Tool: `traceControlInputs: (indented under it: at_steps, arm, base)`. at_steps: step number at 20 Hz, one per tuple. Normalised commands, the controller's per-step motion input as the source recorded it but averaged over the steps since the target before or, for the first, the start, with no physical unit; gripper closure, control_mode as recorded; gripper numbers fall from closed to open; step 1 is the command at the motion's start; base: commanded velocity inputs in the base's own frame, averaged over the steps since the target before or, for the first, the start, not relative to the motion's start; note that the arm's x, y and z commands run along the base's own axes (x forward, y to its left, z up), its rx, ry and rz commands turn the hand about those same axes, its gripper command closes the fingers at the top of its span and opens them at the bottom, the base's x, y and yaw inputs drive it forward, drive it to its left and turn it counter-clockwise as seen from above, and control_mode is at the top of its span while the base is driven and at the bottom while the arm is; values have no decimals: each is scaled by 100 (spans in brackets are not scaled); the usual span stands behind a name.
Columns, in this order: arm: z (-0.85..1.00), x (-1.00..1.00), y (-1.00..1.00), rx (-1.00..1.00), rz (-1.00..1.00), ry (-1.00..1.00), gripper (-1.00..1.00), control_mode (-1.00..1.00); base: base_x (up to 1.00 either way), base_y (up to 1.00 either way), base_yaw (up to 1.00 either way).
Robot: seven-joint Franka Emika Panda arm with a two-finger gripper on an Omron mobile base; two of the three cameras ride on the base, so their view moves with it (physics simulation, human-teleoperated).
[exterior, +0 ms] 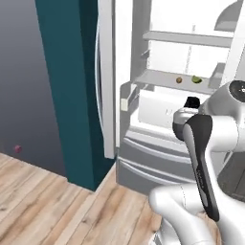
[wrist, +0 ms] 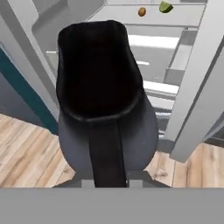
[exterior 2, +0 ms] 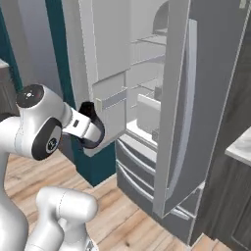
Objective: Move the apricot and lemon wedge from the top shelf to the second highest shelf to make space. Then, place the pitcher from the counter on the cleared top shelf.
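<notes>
Pitcher held at the open fridge, fruit already on a shelf

Nearest, in the hand view, the dark pitcher [wrist: 103,100] sits clamped in the claw [wrist: 111,183], jaws closed on its handle, mouth pointing toward twelve o'clock. Past it stands the open fridge [exterior: 158,143] with its drawers. Farthest, the apricot [wrist: 141,12] lies on a pale shelf [wrist: 131,17] at about one o'clock, the lemon wedge [wrist: 166,7] just beside it toward three o'clock; they are apart.
</notes>
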Motion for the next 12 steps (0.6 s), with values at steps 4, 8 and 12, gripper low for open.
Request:
traceControlInputs:
  at_steps: [4,8,12]
  arm:
    - [0,0,0,0,0,0,100,100]
    - [0,0,0,0,0,0,100,100]
    - [0,0,0,0,0,0,100,100]
  base:
    - [44,35,-65]
    - [41,58,-59]
    - [39,72,-52]
